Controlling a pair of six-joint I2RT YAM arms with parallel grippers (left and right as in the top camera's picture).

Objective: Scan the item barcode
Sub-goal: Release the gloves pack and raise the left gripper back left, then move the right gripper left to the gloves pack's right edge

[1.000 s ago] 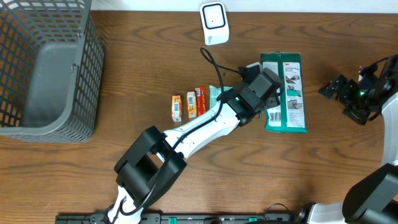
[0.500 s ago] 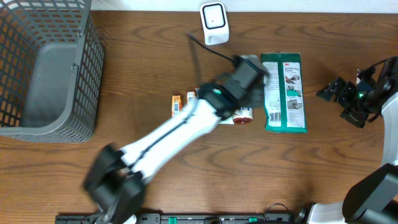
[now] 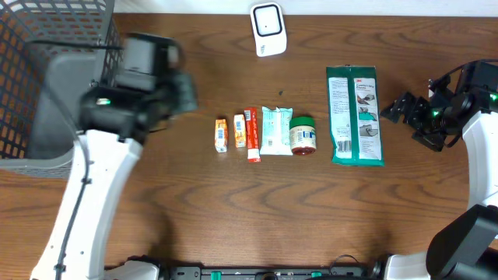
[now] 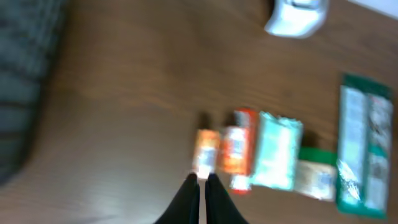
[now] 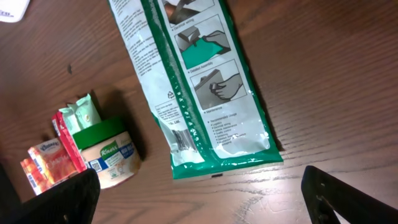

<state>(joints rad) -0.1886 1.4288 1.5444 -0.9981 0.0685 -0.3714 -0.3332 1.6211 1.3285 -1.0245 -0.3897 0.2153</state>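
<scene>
- Hanging over the brown wooden table (image 3: 233,210) just right of the grey wire basket (image 3: 47,85), the left gripper (image 4: 200,186) has its two dark fingers pressed together with nothing between them.
- The overhead view of that arm is blurred.
- The right gripper (image 3: 403,115) sits near the right edge with its fingers spread wide and empty, just right of the long green-and-white pouch (image 3: 355,115).
- The pouch lies flat, printed side up.
- The white barcode scanner (image 3: 267,29) stands at the far edge of the table, apart from both grippers.
- The goods lie in a row mid-table, none held: a small yellow-orange packet (image 3: 221,134), a small orange packet (image 3: 240,131), a red stick pack (image 3: 251,134), a pale teal tissue pack (image 3: 275,131) and a green-lidded jar (image 3: 303,134) on its side.
- The jar touches the tissue pack and lies well short of the scanner.
</scene>
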